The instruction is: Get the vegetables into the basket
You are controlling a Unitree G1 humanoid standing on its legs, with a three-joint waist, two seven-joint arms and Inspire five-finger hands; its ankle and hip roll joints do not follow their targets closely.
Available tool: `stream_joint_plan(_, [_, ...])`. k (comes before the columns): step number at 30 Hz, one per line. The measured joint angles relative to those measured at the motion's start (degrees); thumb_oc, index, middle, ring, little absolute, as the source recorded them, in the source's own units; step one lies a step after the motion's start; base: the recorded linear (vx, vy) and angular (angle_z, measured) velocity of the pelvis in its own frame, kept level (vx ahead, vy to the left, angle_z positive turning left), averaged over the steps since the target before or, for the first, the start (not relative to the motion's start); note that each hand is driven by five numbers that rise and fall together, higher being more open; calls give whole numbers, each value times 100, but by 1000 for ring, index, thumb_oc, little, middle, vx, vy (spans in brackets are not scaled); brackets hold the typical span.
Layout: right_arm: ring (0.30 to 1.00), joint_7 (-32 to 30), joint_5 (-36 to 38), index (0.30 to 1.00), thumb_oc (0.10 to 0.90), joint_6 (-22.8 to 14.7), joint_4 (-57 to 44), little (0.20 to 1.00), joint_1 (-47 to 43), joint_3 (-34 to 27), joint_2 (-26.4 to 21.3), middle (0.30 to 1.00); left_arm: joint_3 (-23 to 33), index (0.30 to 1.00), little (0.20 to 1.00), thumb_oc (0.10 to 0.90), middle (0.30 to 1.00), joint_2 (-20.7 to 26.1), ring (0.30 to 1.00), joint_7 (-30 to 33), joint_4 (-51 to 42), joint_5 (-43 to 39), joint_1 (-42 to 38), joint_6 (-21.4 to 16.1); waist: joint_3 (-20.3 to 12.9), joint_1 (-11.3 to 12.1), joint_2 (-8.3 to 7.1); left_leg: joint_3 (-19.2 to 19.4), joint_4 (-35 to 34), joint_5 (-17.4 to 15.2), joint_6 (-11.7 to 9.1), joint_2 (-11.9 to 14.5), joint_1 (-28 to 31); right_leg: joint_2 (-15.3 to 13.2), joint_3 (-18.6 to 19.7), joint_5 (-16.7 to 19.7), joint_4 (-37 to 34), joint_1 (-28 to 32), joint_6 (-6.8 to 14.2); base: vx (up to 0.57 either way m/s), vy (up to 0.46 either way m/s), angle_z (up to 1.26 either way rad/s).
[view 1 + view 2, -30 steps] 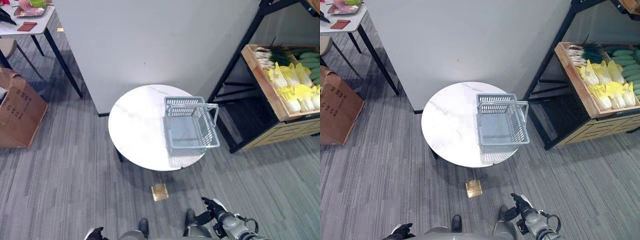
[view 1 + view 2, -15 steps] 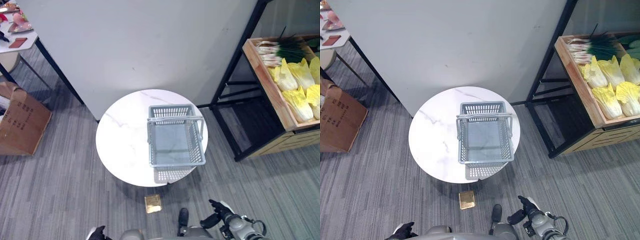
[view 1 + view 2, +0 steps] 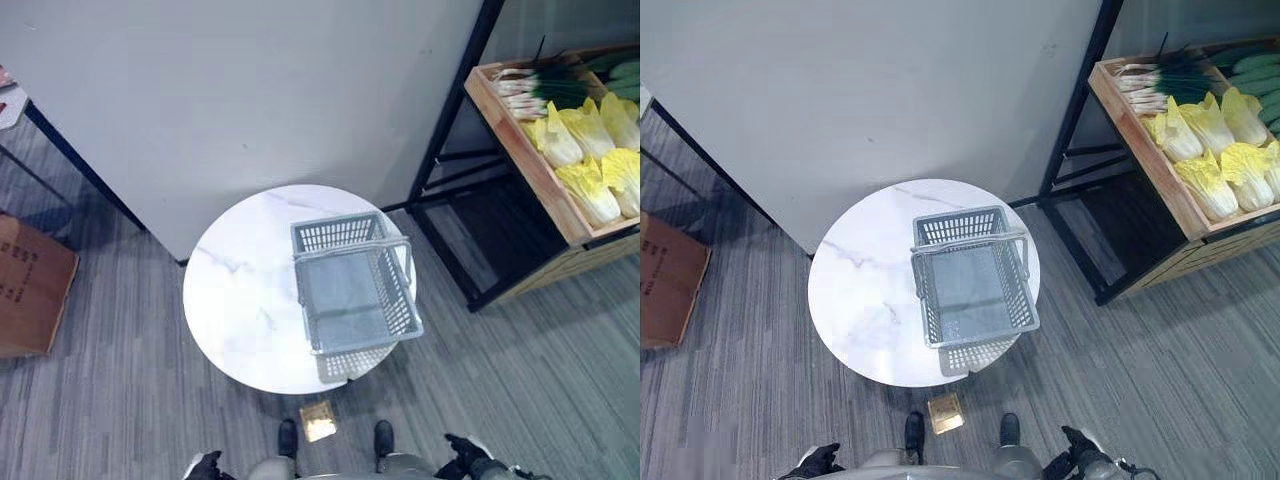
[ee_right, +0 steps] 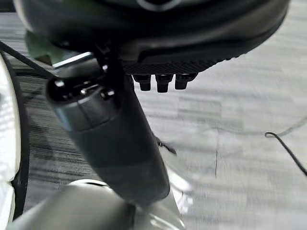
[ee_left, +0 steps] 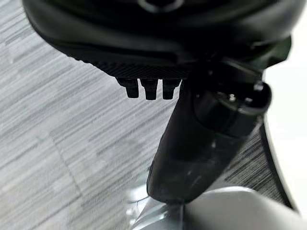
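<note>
Standing in the middle of the frame is a round white marble-look table [image 3: 240, 300], on a grey striped floor [image 3: 110, 400] before a pale partition wall [image 3: 250, 90]. On the right half of the table sits the grey plastic basket [image 3: 355, 290], empty, with its handle lying across the far part of its rim. At the upper right a black metal rack [image 3: 450, 170] holds a wooden crate [image 3: 520, 150] with the vegetables: yellow-leaved cabbages [image 3: 590, 150], green onions [image 3: 540, 88] and some cucumbers [image 3: 1255, 75]. A brown cardboard box [image 3: 30, 290] is at the left edge. A small brown square [image 3: 319, 420] lies on the floor below the table. At the bottom edge, the left hand [image 3: 205, 466] and the right hand [image 3: 468, 455] hang low and hold nothing, fingers loosely straight.
</note>
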Motion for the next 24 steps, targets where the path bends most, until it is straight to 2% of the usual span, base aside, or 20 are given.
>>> stream_joint_plan(2, [1000, -6, 210, 1000, 900, 47, 60, 1000, 0, -225, 84, 1000, 94, 1000, 1000, 900, 1000, 70, 1000, 1, 5, -2, 5, -16, -31, -34, -92, 48, -1, -48, 30, -38, 70, -35, 59, -13, 7, 33, 37, 28, 61, -20])
stream_joint_plan(5, [1000, -17, 347, 1000, 900, 79, 108, 1000, 12, -231, 112, 1000, 99, 1000, 1000, 900, 1000, 147, 1000, 2, 22, -3, 6, -15, -103, -44, -208, 72, -1, -71, 24, -17, 153, -17, 95, -45, -3, 105, 80, 35, 23, -6])
stream_joint_plan(7, [1000, 0, 396, 1000, 900, 105, 295, 1000, -38, -711, -47, 1000, 114, 1000, 1000, 900, 1000, 186, 1000, -6, 54, -1, 46, -16, -183, -38, -270, 72, -25, -117, -2, 3, 238, 7, 88, -60, -64, 226, 97, 0, 0, 0])
stream_joint_plan(9, [1000, -155, 435, 1000, 900, 122, 451, 1000, -132, -891, -375, 1000, 103, 1000, 1000, 900, 1000, 184, 1000, -1, 57, -2, 115, -18, -262, -36, -261, 71, -27, -156, 23, 9, 251, 10, 91, -78, -65, 236, 110, 0, 0, 0])
stream_joint_plan(13, [1000, -454, 361, 1000, 900, 338, 385, 1000, -589, -1093, -1455, 1000, 102, 1000, 1000, 900, 1000, 192, 1000, -10, 39, -2, 223, -54, -311, -46, -273, 78, -18, -144, 19, 6, 251, 13, 88, -77, -65, 230, 115, 0, 1, -1])
stream_joint_plan(15, [1000, -805, 116, 1000, 900, 381, -559, 1000, -615, -1080, -1938, 1000, 143, 1000, 1000, 900, 1000, 194, 1000, -3, 60, -4, 248, -51, -311, -80, -278, 112, -17, -138, 24, 25, 224, 35, 117, -72, -65, 186, 116, 11, -3, -9])
stream_joint_plan(16, [1000, -965, -117, 1000, 900, 557, -1671, 1000, -483, -1086, -2203, 1000, 307, 1000, 1000, 900, 1000, 181, 1000, -2, 38, -3, 276, -51, -308, -155, -281, 124, -18, -126, 7, 42, 216, 54, 139, -65, -66, 167, 118, 9, -11, -9])
stream_joint_plan(17, [1000, -1093, -380, 1000, 900, 537, -2815, 1000, -305, -1080, -2472, 1000, 428, 1000, 1000, 900, 1000, 172, 1000, 5, 57, -3, 339, -45, -315, -225, -268, 132, -24, -113, -13, 61, 217, 70, 147, -64, -68, 158, 117, 23, -19, -7])
stream_joint_plan(18, [1000, -1354, -921, 1000, 900, 338, -4224, 1000, -234, -1083, -2832, 1000, 561, 1000, 1000, 900, 1000, 171, 1000, 11, 59, -2, 359, -36, -319, -265, -263, 137, -22, -103, -33, 107, 258, 111, 150, -62, -69, 194, 113, 13, -26, -4])
stream_joint_plan(20, [1000, -1558, -1265, 1000, 900, 85, -4630, 1000, -364, -1088, -2949, 1000, 570, 1000, 1000, 900, 1000, 182, 1000, 19, 74, -1, 359, -40, -340, -234, -282, 136, -10, -100, -51, 144, 267, 149, 167, -63, -69, 203, 103, 31, -36, 0])
stream_joint_plan(21, [1000, -1599, -1454, 1000, 900, -4, -4841, 1000, -795, -995, -2993, 1000, 570, 1000, 1000, 900, 1000, 196, 1000, 19, 62, 8, 354, -53, -363, -149, -323, 123, -1, -86, -74, 172, 264, 180, 151, -68, -69, 215, 83, 36, -54, 4])
stream_joint_plan(22, [1000, -1558, -1599, 1000, 900, -86, -5014, 1000, -1084, -746, -3212, 1000, 562, 1000, 1000, 900, 1000, 192, 1000, 15, 64, 8, 320, -50, -361, -72, -313, 114, 1, -73, -90, 185, 255, 189, 142, -67, -69, 214, 81, 20, -39, 8])
stream_joint_plan(24, [1000, -1456, -1746, 1000, 900, -188, -5072, 1000, -1405, -486, -3262, 1000, 556, 1000, 1000, 900, 1000, 207, 1000, 6, 51, 14, 318, -59, -366, 5, -324, 91, 1, -69, -97, 197, 258, 202, 106, -73, -69, 227, 74, 25, -43, 9])
